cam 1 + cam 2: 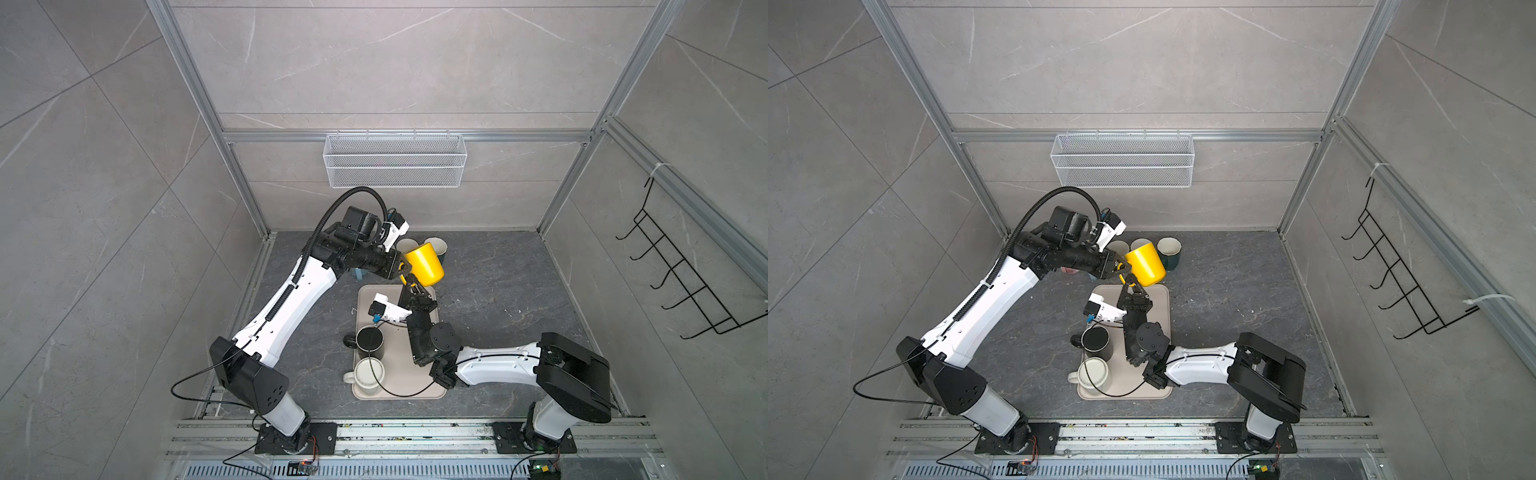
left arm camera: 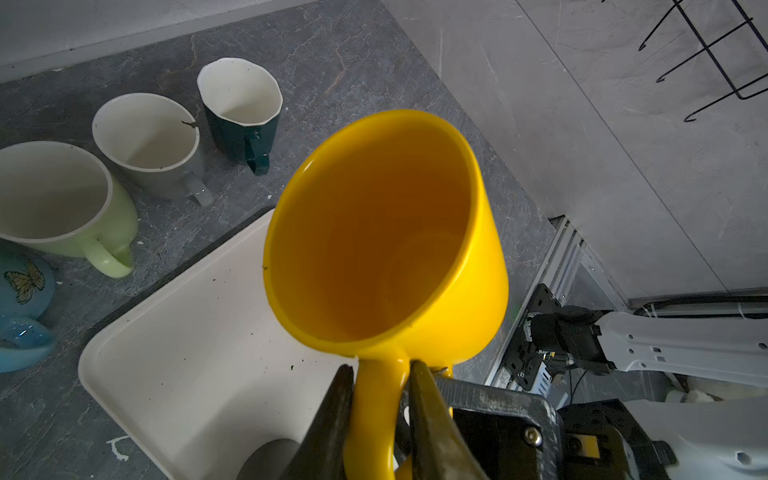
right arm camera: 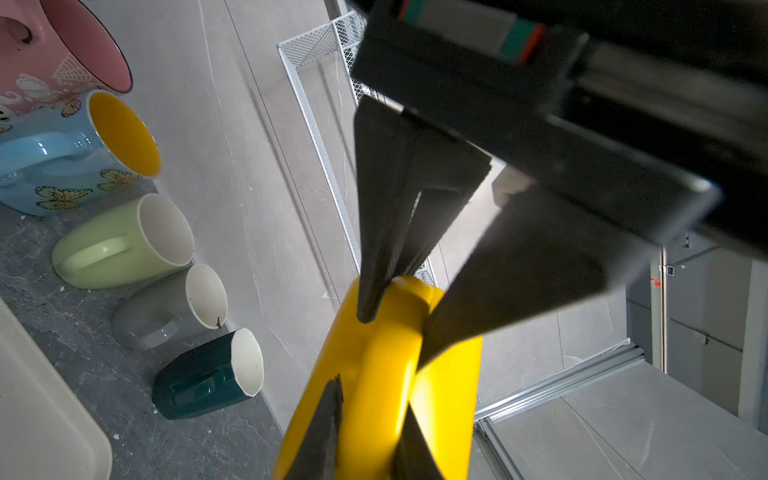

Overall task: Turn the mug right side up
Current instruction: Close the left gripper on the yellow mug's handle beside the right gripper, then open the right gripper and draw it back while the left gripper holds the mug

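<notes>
Midway, the tilted yellow mug [image 1: 426, 266] is being clenched aloft by the left tool [image 2: 381, 365] and the right tool [image 3: 372, 395], not yet being stood upright.

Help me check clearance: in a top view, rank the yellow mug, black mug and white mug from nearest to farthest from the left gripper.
1. Yellow mug: handle held in the left gripper.
2. Black mug: on the tray, left side.
3. White mug: tray's front-left corner.

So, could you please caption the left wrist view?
Left gripper pinches the handle of the yellow mug near the tray.
</notes>
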`<state>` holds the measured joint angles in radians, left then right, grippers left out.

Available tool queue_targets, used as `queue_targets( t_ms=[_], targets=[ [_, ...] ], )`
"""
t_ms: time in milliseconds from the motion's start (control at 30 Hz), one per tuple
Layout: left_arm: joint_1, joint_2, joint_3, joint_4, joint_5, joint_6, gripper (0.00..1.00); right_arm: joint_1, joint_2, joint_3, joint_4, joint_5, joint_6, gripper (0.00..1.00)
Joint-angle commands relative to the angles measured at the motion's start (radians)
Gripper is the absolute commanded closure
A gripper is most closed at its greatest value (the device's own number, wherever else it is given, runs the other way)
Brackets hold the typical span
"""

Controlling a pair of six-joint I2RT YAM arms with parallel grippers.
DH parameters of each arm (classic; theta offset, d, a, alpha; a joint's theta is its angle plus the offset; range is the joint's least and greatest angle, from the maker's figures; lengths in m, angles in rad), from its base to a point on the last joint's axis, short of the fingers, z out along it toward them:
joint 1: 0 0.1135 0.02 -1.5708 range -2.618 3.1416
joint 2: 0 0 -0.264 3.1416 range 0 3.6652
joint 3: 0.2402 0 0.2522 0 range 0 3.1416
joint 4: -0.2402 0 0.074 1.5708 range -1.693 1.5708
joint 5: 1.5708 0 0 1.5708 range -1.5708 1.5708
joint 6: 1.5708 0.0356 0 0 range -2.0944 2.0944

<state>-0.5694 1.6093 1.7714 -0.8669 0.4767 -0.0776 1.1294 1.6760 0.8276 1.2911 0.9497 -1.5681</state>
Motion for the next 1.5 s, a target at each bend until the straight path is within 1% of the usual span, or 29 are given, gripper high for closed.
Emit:
queue_targets(
  t_ms=[0,167,267,400,500,567,667,733,767,833,967,1067,1100,1167,1233,1300,1367,1467],
  targets=[
    [-0.007,0.016,0.001,-0.115,0.02,0.041,1.0,0.001,-0.023,0.028,0.139,-0.057,-0.009,1.0],
    [-0.006,-0.005,-0.038,-0.094,0.024,0.031,1.0,0.002,-0.029,0.032,0.139,-0.046,0.002,1.0],
    [-0.006,-0.037,-0.089,-0.033,-0.012,-0.003,1.0,0.002,-0.034,0.039,0.138,-0.026,0.021,1.0],
    [-0.006,-0.084,-0.151,0.052,-0.053,-0.051,1.0,0.001,-0.044,0.041,0.13,-0.007,0.048,0.84],
    [-0.006,-0.117,-0.185,0.098,-0.074,-0.077,1.0,0.001,-0.054,0.036,0.112,0.005,0.069,0.74],
    [-0.006,-0.138,-0.205,0.123,-0.089,-0.09,1.0,0.001,-0.066,0.034,0.092,0.012,0.094,0.66],
    [-0.007,-0.171,-0.233,0.156,-0.121,-0.106,1.0,0.001,-0.093,0.03,0.033,0.026,0.154,0.51],
    [-0.006,-0.193,-0.254,0.186,-0.143,-0.118,1.0,0.001,-0.119,0.023,-0.034,0.034,0.219,0.41],
    [-0.006,-0.204,-0.262,0.203,-0.152,-0.124,1.0,0.002,-0.133,0.021,-0.077,0.036,0.256,0.38],
    [-0.006,-0.231,-0.29,0.245,-0.186,-0.141,1.0,0.003,-0.169,0.012,-0.191,0.039,0.36,0.33],
    [-0.006,-0.286,-0.347,0.326,-0.267,-0.152,1.0,0.004,-0.253,0.003,-0.451,0.035,0.592,0.29],
    [-0.007,-0.328,-0.388,0.38,-0.342,-0.16,1.0,0.003,-0.324,0.022,-0.712,0.026,0.833,0.26],
    [-0.006,-0.338,-0.399,0.396,-0.36,-0.162,1.0,0.003,-0.35,0.04,-0.834,0.004,0.943,0.25],
    [-0.006,-0.358,-0.421,0.429,-0.385,-0.17,1.0,0.0,-0.392,0.067,-1.039,-0.052,1.139,0.24],
    [-0.006,-0.374,-0.446,0.47,-0.392,-0.18,1.0,-0.01,-0.409,0.082,-1.167,-0.098,1.279,0.2],
    [-0.006,-0.384,-0.477,0.519,-0.4,-0.191,1.0,-0.047,-0.415,0.108,-1.31,-0.156,1.427,0.17],
    [-0.006,-0.392,-0.504,0.56,-0.411,-0.201,1.0,-0.117,-0.425,0.13,-1.454,-0.261,1.59,0.17],
    [-0.006,-0.397,-0.529,0.597,-0.412,-0.214,1.0,-0.232,-0.463,0.113,-1.538,-0.451,1.749,0.16]
  ],
)
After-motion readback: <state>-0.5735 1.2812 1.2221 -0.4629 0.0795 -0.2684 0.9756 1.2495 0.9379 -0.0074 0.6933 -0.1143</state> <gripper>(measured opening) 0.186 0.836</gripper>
